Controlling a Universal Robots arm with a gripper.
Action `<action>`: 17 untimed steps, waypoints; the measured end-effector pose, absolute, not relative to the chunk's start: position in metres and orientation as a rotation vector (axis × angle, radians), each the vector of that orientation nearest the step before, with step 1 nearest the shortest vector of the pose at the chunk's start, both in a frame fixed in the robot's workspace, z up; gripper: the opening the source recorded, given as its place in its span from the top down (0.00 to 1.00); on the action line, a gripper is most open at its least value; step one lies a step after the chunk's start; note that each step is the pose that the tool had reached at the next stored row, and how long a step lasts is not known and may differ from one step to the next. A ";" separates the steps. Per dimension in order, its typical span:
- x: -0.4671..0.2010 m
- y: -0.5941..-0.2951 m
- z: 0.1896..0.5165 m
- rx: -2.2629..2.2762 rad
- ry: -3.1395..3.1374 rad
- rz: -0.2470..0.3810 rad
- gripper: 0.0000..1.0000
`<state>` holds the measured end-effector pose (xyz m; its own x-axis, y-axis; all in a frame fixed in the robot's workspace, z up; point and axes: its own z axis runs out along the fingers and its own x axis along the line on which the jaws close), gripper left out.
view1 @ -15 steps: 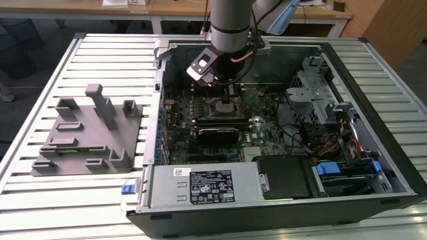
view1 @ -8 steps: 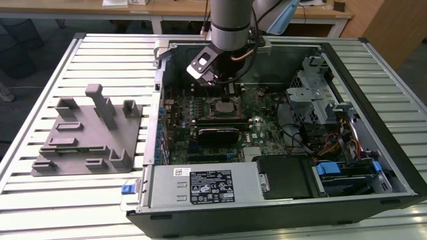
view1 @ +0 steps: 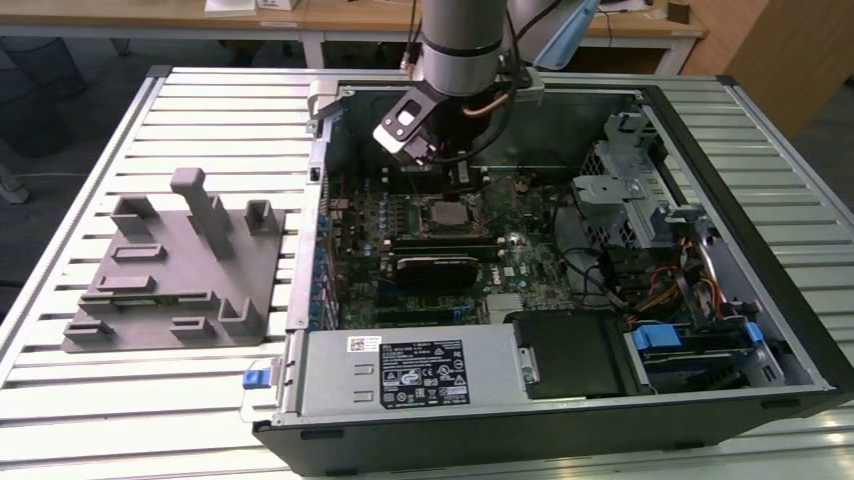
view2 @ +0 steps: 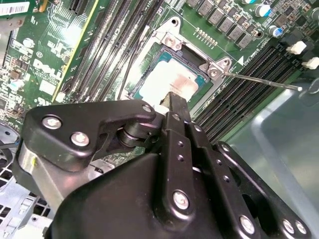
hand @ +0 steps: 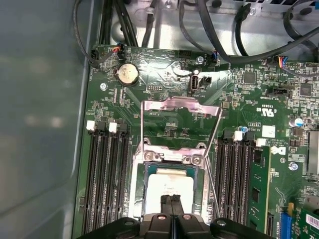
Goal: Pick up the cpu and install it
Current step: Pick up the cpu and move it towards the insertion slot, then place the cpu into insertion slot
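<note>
- A slatted silver metal table (view1: pixel 80 400) carries everything.
- A large grey plastic fixture with upright posts (view1: pixel 174 270) lies on the table at the exterior view's left, just beside the case.
- A black open-sided computer case (view1: pixel 801 340) lies with its inside facing up.
- A green motherboard (hand: pixel 239 99) covers the case floor.
- A silver box-shaped power supply with a printed label (view1: pixel 400 375) sits along the case's near edge.
- In the first wrist view, a round silver coin battery (hand: pixel 126 73) sits on the motherboard.
- Long black memory slots with white end clips (hand: pixel 107 174) run in parallel rows.
- Black cables (hand: pixel 219 35) loop past the motherboard's edge.
</note>
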<state>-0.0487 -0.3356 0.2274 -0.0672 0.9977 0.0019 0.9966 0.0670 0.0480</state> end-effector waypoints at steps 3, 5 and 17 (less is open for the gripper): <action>-0.049 -0.336 0.229 2.124 2.272 0.055 0.89; -0.048 -0.336 0.231 2.125 2.273 0.054 0.89; -0.048 -0.336 0.249 2.130 2.278 0.044 0.89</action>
<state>-0.0482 -0.3356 0.2494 -0.0672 0.9977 0.0028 0.9971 0.0670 0.0358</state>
